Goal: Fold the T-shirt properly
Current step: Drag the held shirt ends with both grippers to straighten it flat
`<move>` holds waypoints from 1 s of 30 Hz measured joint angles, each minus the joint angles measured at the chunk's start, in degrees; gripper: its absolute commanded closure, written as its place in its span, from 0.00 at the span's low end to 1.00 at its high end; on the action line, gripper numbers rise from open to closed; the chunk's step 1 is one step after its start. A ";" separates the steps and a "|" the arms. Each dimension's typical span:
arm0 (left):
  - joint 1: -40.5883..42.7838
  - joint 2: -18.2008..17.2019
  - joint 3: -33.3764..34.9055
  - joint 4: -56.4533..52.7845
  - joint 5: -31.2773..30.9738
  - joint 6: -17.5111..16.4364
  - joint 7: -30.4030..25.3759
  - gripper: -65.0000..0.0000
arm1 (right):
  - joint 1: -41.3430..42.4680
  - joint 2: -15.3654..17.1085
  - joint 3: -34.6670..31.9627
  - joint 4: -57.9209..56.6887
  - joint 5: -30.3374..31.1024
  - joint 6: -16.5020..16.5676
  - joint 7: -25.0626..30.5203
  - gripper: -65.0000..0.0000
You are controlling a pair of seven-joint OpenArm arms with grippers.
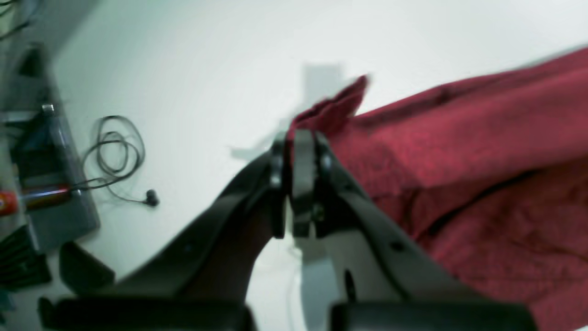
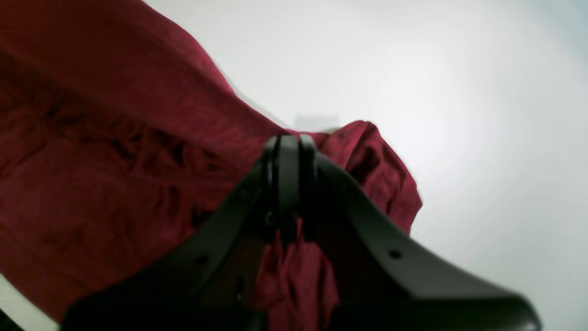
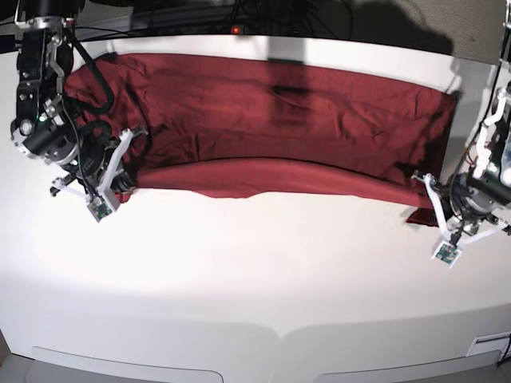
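Note:
The T-shirt [image 3: 271,120], dark red and wrinkly, lies spread in a wide band across the far half of the white table [image 3: 255,271], its near edge folded over. At the base view's left, my right gripper [image 3: 126,180] is shut on the T-shirt's [image 2: 115,151] near-left edge. The right wrist view shows my right gripper [image 2: 289,140] with cloth bunched between its closed jaws. At the base view's right, my left gripper [image 3: 421,207] is shut on the near-right corner. In the left wrist view a tip of the T-shirt [image 1: 459,151] pokes out past my left gripper [image 1: 298,138].
A coiled black earphone cable [image 1: 115,151] lies on the table beside a grey device [image 1: 50,193] with a red-labelled object on it. Dark cables [image 3: 239,16] run behind the table's far edge. The rounded front edge of the table is near the bottom of the base view.

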 measured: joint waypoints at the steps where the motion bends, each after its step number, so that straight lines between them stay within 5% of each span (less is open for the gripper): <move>1: 1.25 0.00 0.00 0.83 0.35 0.00 0.37 1.00 | -1.11 -0.09 1.05 0.81 0.07 0.00 -0.02 1.00; 14: 12.92 0.00 0.00 11.43 8.44 2.80 1.92 1.00 | -10.78 -0.02 14.10 8.13 5.99 0.44 -1.38 1.00; 30: 18.32 3.17 0.00 12.07 8.85 4.11 -1.14 1.00 | -18.05 -1.25 14.95 8.07 7.23 0.44 -1.55 1.00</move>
